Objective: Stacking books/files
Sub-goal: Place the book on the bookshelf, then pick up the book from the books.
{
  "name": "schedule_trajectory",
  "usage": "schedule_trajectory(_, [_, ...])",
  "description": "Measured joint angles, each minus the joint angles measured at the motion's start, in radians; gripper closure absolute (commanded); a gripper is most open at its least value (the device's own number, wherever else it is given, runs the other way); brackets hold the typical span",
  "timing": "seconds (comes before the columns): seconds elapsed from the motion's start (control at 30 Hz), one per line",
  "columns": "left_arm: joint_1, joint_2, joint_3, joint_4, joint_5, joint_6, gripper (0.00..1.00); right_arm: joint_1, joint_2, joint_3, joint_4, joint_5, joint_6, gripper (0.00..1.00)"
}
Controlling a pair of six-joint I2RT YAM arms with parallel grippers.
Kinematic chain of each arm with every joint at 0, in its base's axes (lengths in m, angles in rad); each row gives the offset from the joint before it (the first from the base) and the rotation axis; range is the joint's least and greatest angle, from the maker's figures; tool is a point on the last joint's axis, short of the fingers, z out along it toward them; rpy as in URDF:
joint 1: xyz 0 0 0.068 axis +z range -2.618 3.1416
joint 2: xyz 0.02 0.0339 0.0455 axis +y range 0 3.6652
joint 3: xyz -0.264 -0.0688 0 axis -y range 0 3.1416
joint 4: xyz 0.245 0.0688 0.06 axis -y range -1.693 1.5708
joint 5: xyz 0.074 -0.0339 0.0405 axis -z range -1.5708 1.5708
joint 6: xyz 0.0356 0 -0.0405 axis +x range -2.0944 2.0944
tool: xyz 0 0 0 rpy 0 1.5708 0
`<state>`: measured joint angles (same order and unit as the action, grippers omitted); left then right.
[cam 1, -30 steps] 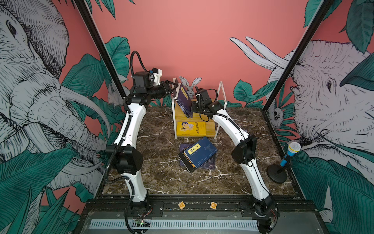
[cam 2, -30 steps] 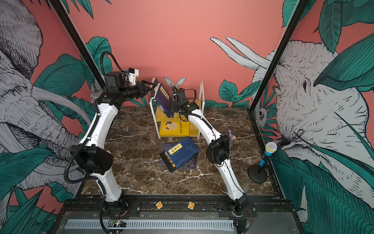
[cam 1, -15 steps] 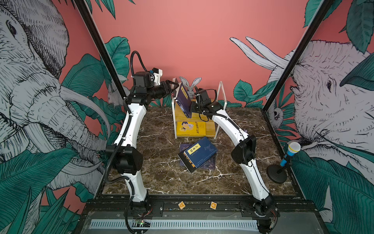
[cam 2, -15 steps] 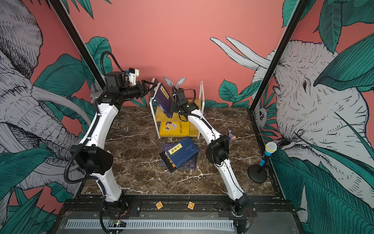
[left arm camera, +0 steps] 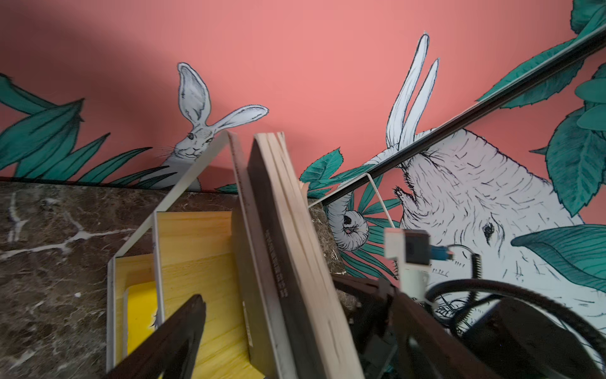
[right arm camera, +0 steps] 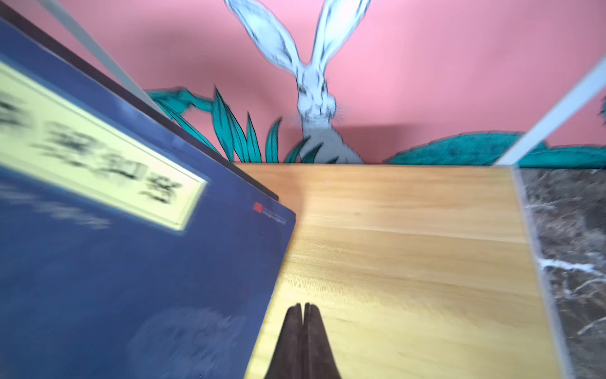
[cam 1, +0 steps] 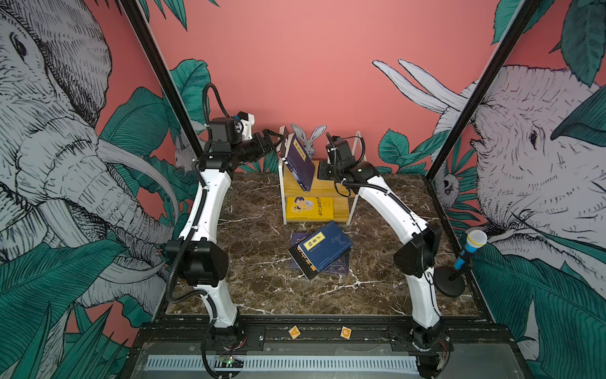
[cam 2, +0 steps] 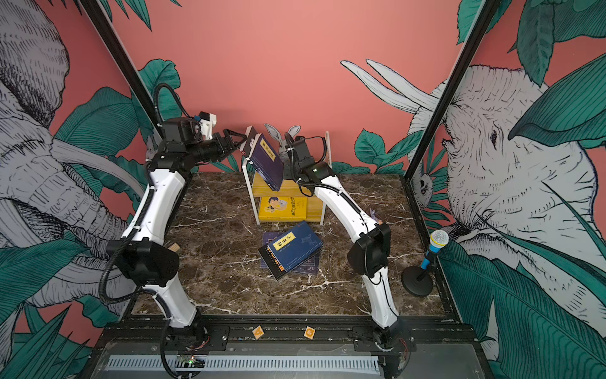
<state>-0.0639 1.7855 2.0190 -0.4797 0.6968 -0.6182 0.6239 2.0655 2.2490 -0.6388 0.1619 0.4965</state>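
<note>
Well in front of both pincers, toward the arm bases, a blue book (cam 1: 323,251) with a yellow label lies askew on a purple book (cam 1: 339,268) on the table (cam 1: 255,269). Farther, below the pincers, a yellow book (cam 1: 308,208) lies on the lower board of the wooden rack (cam 1: 341,211). On its top board a navy book (cam 1: 300,162) leans tilted, with 1 dark book (left arm camera: 239,213) behind. The right pincer (right arm camera: 302,306) is fully closed and empty, just beside the navy cover. The left pincer (cam 1: 278,141) is wide open around the books' upper edge, gripping nothing.
</note>
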Motion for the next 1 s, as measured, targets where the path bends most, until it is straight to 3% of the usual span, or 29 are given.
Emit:
schedule_trajectory(0.17, [0.059, -0.124, -0.119, 0.014, 0.010, -0.021, 0.01, 0.002, -0.180, -0.177, 0.069, 0.000, -0.003, 0.94])
schedule_trajectory(0.4, [0.064, -0.379, -0.348, 0.008, -0.002, 0.050, 0.01, 0.011, -0.459, -0.578, 0.168, -0.010, 0.006, 0.74])
schedule_trajectory(0.47, [0.064, -0.467, -0.443, 0.015, -0.005, 0.062, 0.01, 0.012, -0.553, -0.700, 0.187, -0.008, 0.013, 0.65])
schedule_trajectory(0.67, [0.061, -0.651, -0.780, 0.083, -0.003, 0.053, 0.02, 0.012, -0.785, -0.983, 0.236, -0.002, 0.037, 0.55])
schedule_trajectory(0.87, [-0.005, -0.694, -1.079, 0.182, -0.008, 0.011, 0.16, 0.013, -0.862, -1.222, 0.304, -0.002, 0.073, 0.43])
schedule_trajectory(1.0, [-0.093, -0.703, -1.203, 0.257, -0.013, -0.019, 0.24, 0.000, -0.860, -1.392, 0.385, -0.025, 0.127, 0.43])
